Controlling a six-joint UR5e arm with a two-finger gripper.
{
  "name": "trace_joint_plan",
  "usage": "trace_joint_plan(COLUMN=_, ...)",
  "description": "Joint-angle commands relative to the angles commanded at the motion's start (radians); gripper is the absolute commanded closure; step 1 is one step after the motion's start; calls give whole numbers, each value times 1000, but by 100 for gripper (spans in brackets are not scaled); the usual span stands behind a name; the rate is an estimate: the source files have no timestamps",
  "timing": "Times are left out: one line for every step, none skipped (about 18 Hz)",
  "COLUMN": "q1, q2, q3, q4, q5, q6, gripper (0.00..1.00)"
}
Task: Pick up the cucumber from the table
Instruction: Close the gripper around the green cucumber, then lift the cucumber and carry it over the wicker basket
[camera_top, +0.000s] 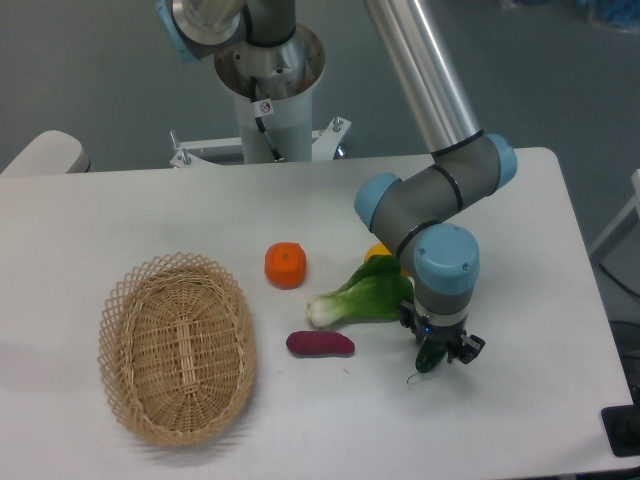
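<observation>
**One pincer closed around the cucumber at the right of the tabletop**

One container is seen: a woven wicker basket (177, 346), oval in outline, which is set on the left part of the white tabletop (120, 215). Nothing is seen inside it; only its woven bottom is shown.

The arm is brought in from the upper middle of the view as a long silver tube, is bent at a grey elbow with blue caps above the right half of the tabletop, and is turned downward through a wrist whose round blue cap faces the camera. The pincer (441, 352) is pointed down below that wrist, low over the tabletop. Its two dark fingers are drawn in close on either side of the cucumber (431, 356), of which only a small dark green part is shown between them. Whether the cucumber is lifted clear or is touching the surface cannot be told.

Just to the left of the pincer a bok choy (362, 297) is laid, with its white stem toward the left. A yellow item (378, 251) is largely hidden behind its leaves. A purple vegetable (320, 344) lies near the stem, and an orange fruit (285, 264) is placed above it.

A small round red-and-white sticker (265, 106) is fixed on the white pedestal behind the tabletop; its marking cannot be read.
</observation>
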Motion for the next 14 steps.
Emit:
trace_joint_plan(q1=0, q2=0, q3=3, q4=0, q5=-2, q6=0, gripper=67)
trace_joint_plan(q1=0, q2=0, q3=3, q4=0, q5=-2, q6=0, gripper=69)
trace_joint_plan(q1=0, q2=0, q3=6, q4=-2, q5=-2, q6=0, gripper=72)
trace_joint_plan(q1=0, q2=2, q3=8, q4=-2, q5=-2, q6=0, gripper=73)
trace_joint_plan(q1=0, q2=2, q3=11, q4=-3, q5=-2, q6=0, gripper=75)
trace_joint_plan(q1=0, q2=2, q3=14, q4=-3, q5=-2, q6=0, gripper=76)
trace_joint_plan(q1=0, q2=3, q3=17, q4=-3, q5=-2, q6=0, gripper=76)
trace_joint_plan(q1=0, q2=8, q3=23, q4=-6, q5=-2, q6=0, gripper=76)
trace_joint_plan(q1=-2, q2=15, q3=34, q4=-17, q5=-2, q6=0, gripper=76)
trace_joint_plan(q1=-8, q2=24, q3=44, q4=-23, q5=0, q6=-2, gripper=76)
trace_joint_plan(q1=-18, q2=37, q3=48, q4=-26, q5=0, q6=-3, gripper=76)
trace_joint_plan(q1=-35, q2=54, q3=49, q4=-37, q5=0, q6=-6, gripper=76)
trace_joint_plan(q1=-52, q2=70, q3=49, q4=-58, q5=0, q6=-15, gripper=76)
trace_joint_plan(q1=-67, q2=86, q3=51, q4=-80, q5=0, q6=-18, gripper=76)
